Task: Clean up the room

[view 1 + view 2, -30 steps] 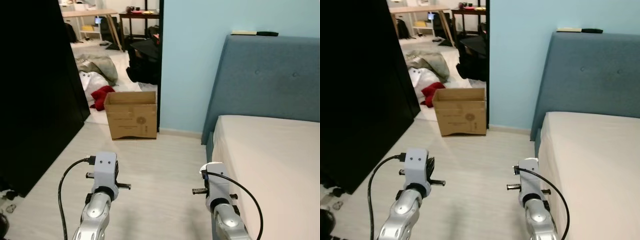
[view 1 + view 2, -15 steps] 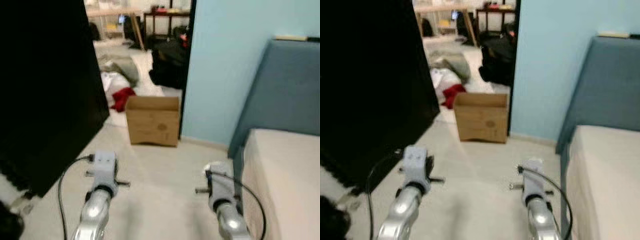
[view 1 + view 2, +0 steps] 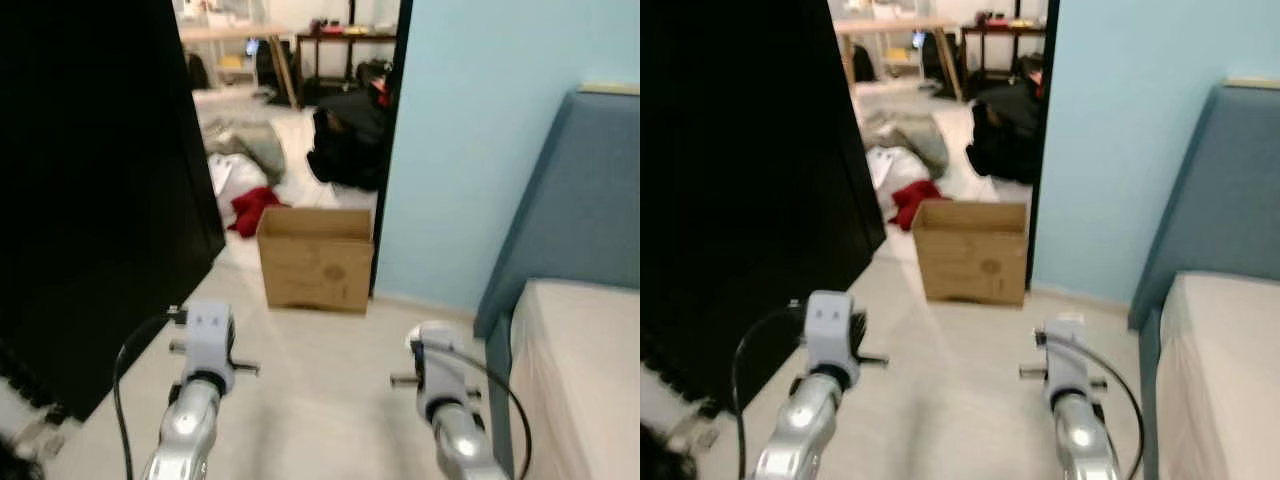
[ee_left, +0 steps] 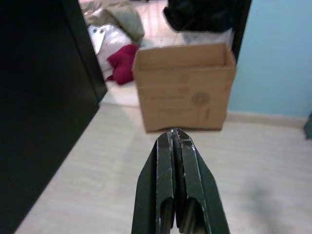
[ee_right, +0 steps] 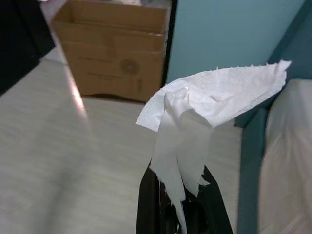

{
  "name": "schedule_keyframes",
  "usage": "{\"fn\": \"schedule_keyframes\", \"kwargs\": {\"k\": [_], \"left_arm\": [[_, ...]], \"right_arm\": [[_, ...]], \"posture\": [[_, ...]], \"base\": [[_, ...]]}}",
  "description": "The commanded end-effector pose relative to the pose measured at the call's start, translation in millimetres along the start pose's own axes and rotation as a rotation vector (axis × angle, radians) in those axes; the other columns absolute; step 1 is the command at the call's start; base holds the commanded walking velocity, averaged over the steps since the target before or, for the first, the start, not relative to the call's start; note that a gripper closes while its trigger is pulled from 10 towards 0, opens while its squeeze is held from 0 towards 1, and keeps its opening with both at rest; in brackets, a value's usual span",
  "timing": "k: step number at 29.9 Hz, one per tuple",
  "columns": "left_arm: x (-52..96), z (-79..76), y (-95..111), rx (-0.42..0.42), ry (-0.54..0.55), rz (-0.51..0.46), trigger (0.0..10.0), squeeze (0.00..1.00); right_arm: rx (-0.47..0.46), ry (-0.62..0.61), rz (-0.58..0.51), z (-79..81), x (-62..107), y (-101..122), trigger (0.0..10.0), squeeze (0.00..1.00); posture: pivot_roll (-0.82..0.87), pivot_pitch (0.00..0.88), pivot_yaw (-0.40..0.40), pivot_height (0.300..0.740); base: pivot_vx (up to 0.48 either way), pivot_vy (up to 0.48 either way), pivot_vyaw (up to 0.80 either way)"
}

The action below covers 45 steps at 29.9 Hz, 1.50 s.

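Note:
An open brown cardboard box (image 3: 315, 258) stands on the pale floor beside the doorway, ahead of both arms. My right gripper (image 5: 178, 197) is shut on a crumpled white tissue (image 5: 209, 102), which stands up from between the fingers and hides their tips. The box (image 5: 111, 48) lies ahead of it, some way off. My left gripper (image 4: 174, 134) is shut with nothing in it and points at the box (image 4: 184, 87). Both silver arms, the left arm (image 3: 208, 345) and the right arm (image 3: 437, 365), are held out low in front of me.
A black wardrobe (image 3: 90, 180) lines the left side. A bed (image 3: 590, 370) with a blue headboard (image 3: 585, 230) stands at the right against the light blue wall. Beyond the doorway lie a red cloth (image 3: 250, 208), a grey-white heap (image 3: 245, 150) and a black bag (image 3: 350, 140).
The whole picture has shifted: the camera has moved, so the box now sits nearer the middle and the bed further right. Both arms keep their pose, the tissue still held.

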<state>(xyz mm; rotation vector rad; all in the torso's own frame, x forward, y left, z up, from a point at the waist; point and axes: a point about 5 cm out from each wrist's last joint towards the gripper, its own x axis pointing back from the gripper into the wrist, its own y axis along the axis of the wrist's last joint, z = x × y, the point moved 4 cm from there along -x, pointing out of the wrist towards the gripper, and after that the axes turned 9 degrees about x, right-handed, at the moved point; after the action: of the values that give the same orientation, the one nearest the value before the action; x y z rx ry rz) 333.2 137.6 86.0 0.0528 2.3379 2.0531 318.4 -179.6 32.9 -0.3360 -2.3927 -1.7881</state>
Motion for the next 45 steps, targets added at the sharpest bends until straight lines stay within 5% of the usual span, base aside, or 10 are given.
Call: {"fn": "schedule_keyframes", "kwargs": {"k": [1,45], "left_arm": [[2.8,8.4,-4.7,-0.013,0.022,0.019,10.0,0.0],[1.3,7.6,-2.6,-0.007,0.01,0.014,10.0,0.0]], "right_arm": [[-0.015,0.014,0.008,6.3,0.4,-1.7,10.0,0.0],[-0.017,0.002,0.01,5.6,0.0,-1.9,10.0,0.0]], "posture": [[0.02,0.043,0.022,0.74],[0.01,0.047,0.028,0.74]], "base": [[0.349,0.0,0.0],[0.346,0.0,0.0]]}}
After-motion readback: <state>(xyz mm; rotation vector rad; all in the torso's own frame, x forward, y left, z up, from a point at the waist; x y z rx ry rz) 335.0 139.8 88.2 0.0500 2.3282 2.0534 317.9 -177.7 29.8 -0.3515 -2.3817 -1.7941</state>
